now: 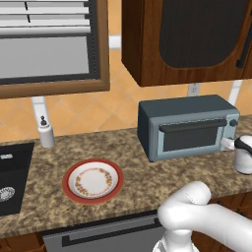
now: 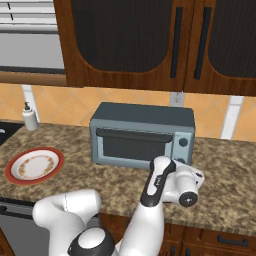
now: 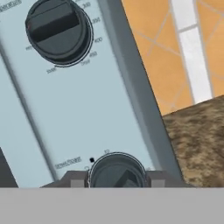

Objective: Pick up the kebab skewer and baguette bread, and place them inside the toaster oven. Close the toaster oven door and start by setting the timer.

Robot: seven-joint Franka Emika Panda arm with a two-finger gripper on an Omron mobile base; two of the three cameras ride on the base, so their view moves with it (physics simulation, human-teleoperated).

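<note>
1. Gripping the lower knob (image 3: 117,171) on the toaster oven (image 1: 184,125), my gripper (image 3: 117,179) has one finger on each side of it, closed on the knob.
2. I think the food is already inside, because the plate (image 1: 93,180) is bare and the oven door (image 2: 134,146) is shut. I cannot see through the dark glass to be sure.
3. I judge the timer is the last job left, and this knob looks like the one.
4. Numbers ring the upper knob (image 3: 58,31); I can read 400 and 450. The small words by both knobs are too blurry.

Bright even rendering, faint shadows, slightly soft
</note>
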